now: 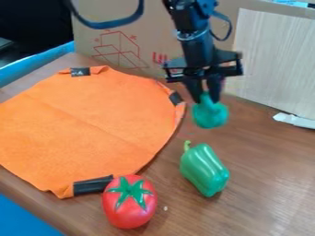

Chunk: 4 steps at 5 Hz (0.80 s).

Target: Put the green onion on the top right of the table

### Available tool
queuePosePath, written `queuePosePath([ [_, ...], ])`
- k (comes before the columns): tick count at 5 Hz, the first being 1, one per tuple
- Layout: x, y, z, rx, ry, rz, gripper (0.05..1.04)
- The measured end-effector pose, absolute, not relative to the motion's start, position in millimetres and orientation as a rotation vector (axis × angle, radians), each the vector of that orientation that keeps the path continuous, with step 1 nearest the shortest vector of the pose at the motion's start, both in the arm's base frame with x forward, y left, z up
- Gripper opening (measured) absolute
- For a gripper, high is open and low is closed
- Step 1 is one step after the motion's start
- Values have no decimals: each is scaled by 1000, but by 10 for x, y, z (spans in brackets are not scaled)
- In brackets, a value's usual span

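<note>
Cloth (80, 129), orange and lying loose over the left of the bench (265, 184), would be the first snag; its black corner tab (175, 98) sits close to the claw's side, and a low swing leftward could catch it and drag the fabric along. Tomato (129, 203) at the cloth's near edge looks out of harm's way, though being round it would likely roll if knocked; the green pepper (205, 170), just nearer the camera than the load, is likelier to be bumped if the arm dips before going right. Claw (205, 96) has its fingers drawn in on the narrow top of the green onion (210, 114), whose round body hangs below them, seemingly off the wood, right of the cloth and short of the far right corner; a pinch that high on a smooth bulb could let it twist or slip, and a drop from height would probably send it rolling. Pale panel (271, 60) stands along the back right, so carrying too far back could press the load or the wrist against it; the white strip (295, 120) near its foot might tilt the onion if it were released on top.
</note>
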<state>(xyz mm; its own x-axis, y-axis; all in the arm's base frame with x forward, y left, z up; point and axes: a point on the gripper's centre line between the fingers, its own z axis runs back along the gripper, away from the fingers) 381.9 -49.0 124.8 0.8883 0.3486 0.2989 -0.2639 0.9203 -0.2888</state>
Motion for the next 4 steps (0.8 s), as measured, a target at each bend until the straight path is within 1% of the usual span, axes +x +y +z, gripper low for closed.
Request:
queuePosePath([
  [1,4000,-557,1217,-269,-380,353,280],
  [2,4142,-574,1067,-272,-389,381,279],
  [3,4249,-590,1012,-267,-393,386,341],
  [4,4315,-582,1017,-245,-380,416,632],
])
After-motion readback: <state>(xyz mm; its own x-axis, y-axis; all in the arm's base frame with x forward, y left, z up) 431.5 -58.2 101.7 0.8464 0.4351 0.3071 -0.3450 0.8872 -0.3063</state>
